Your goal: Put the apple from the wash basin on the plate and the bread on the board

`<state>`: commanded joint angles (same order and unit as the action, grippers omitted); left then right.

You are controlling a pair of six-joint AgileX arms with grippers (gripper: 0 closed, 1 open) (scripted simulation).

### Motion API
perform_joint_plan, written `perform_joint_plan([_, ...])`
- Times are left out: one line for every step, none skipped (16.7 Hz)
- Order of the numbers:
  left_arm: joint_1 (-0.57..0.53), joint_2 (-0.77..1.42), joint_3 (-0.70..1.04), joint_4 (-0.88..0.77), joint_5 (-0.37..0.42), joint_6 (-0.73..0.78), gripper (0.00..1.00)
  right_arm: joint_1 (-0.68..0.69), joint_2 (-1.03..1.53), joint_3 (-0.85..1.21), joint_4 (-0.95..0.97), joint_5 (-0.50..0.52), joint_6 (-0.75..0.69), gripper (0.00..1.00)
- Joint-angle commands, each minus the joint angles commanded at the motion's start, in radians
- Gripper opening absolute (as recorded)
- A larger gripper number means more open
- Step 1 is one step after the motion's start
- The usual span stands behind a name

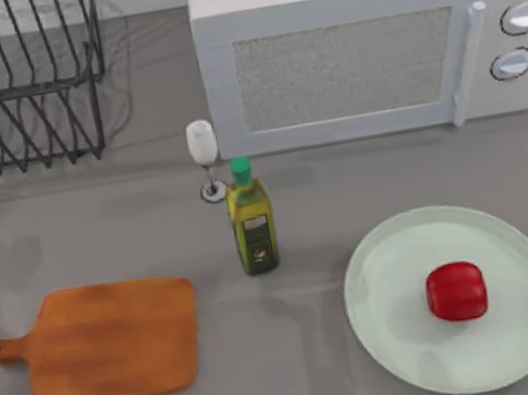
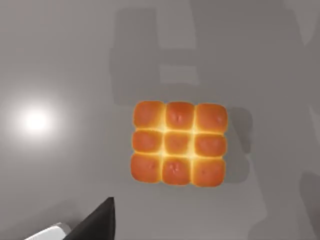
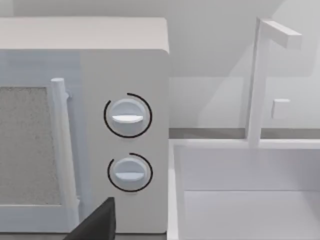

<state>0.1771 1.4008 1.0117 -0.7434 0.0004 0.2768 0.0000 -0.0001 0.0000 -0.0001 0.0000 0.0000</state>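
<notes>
The red apple (image 1: 456, 291) lies on the pale green plate (image 1: 383, 274) at the front right of the table. At the front left, the wooden board (image 1: 106, 341) is bare. In the left wrist view, the golden bread (image 2: 178, 143) rests flat on a grey surface, and a dark part of my left gripper (image 2: 97, 222) sits apart from it at the frame's edge. A dark part of my right gripper (image 3: 97, 222) faces the microwave's knobs (image 3: 127, 116), with the white wash basin (image 3: 250, 200) beside them.
A white microwave (image 1: 361, 49) stands at the back. A green bottle (image 1: 251, 222) and a wine glass (image 1: 205, 157) stand mid-table between board and plate. A wire dish rack (image 1: 12, 87) fills the back left. A white faucet (image 3: 260, 80) rises behind the basin.
</notes>
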Motion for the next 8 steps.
perform_joint_plan([0.010, 0.080, 0.059, -0.043, 0.000, 0.016, 1.00, 0.000, 0.000, 0.000, 0.000, 0.000, 0.000, 1.00])
perform_joint_plan([0.020, 0.156, 0.114, -0.084, 0.000, 0.031, 1.00, 0.000, 0.000, 0.000, 0.000, 0.000, 0.000, 1.00])
perform_joint_plan([0.029, 0.229, 0.165, -0.122, 0.000, 0.045, 1.00, 0.000, 0.000, 0.000, 0.000, 0.000, 0.000, 1.00])
perform_joint_plan([0.037, 0.296, 0.213, -0.156, 0.000, 0.058, 1.00, 0.000, 0.000, 0.000, 0.000, 0.000, 0.000, 1.00])
perform_joint_plan([0.045, 0.356, 0.255, -0.188, 0.000, 0.070, 1.00, 0.000, 0.000, 0.000, 0.000, 0.000, 0.000, 1.00])
perform_joint_plan([0.051, 0.410, 0.293, -0.215, 0.000, 0.080, 1.00, 0.000, 0.000, 0.000, 0.000, 0.000, 0.000, 1.00])
perform_joint_plan([0.057, 0.455, 0.326, -0.239, 0.000, 0.089, 1.00, 0.000, 0.000, 0.000, 0.000, 0.000, 0.000, 1.00])
perform_joint_plan([0.062, 0.491, 0.353, -0.259, 0.000, 0.096, 1.00, 0.000, 0.000, 0.000, 0.000, 0.000, 0.000, 1.00])
